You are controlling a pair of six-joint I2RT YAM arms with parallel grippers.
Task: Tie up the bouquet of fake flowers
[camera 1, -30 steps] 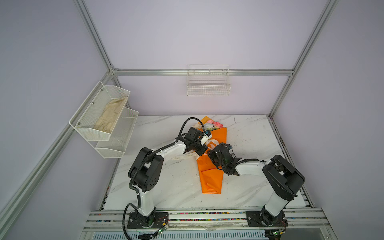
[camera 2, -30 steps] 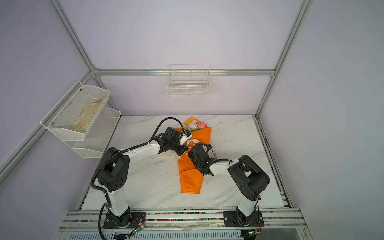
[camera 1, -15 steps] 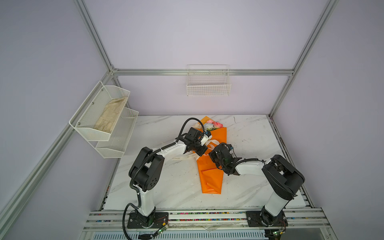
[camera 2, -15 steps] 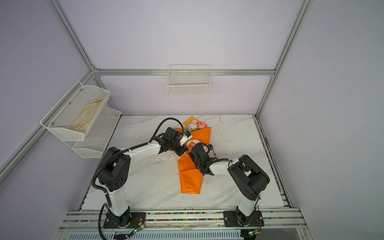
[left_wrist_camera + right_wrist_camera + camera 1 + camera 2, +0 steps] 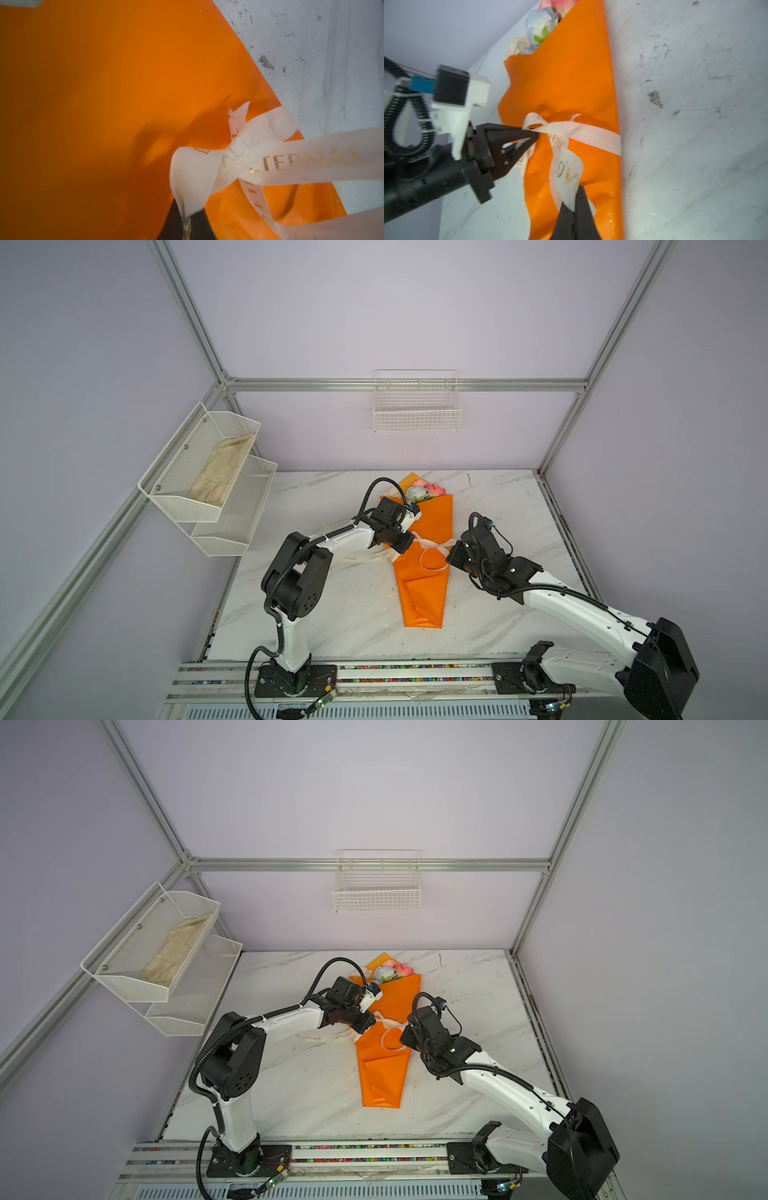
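Note:
The bouquet of fake flowers (image 5: 424,572) (image 5: 382,1073) lies on the marble table in its orange wrapping paper, with the blooms (image 5: 428,490) (image 5: 542,27) at the far end. A cream printed ribbon (image 5: 432,547) (image 5: 291,164) (image 5: 591,133) crosses the wrap at mid-length. At the wrap's left edge my left gripper (image 5: 409,545) (image 5: 187,226) (image 5: 536,135) is shut on a loop of this ribbon. My right gripper (image 5: 451,556) (image 5: 574,209) is at the right edge, shut on another loop of it.
A white wire basket (image 5: 417,410) hangs on the back wall. A two-tier mesh shelf (image 5: 232,531) on the left wall holds a beige cloth (image 5: 220,472). The arm bases stand on a rail (image 5: 374,676) at the table's front edge.
My right gripper has shut on the ribbon loop and drawn it rightwards to the wrap's right edge. The left gripper has stayed almost where it was.

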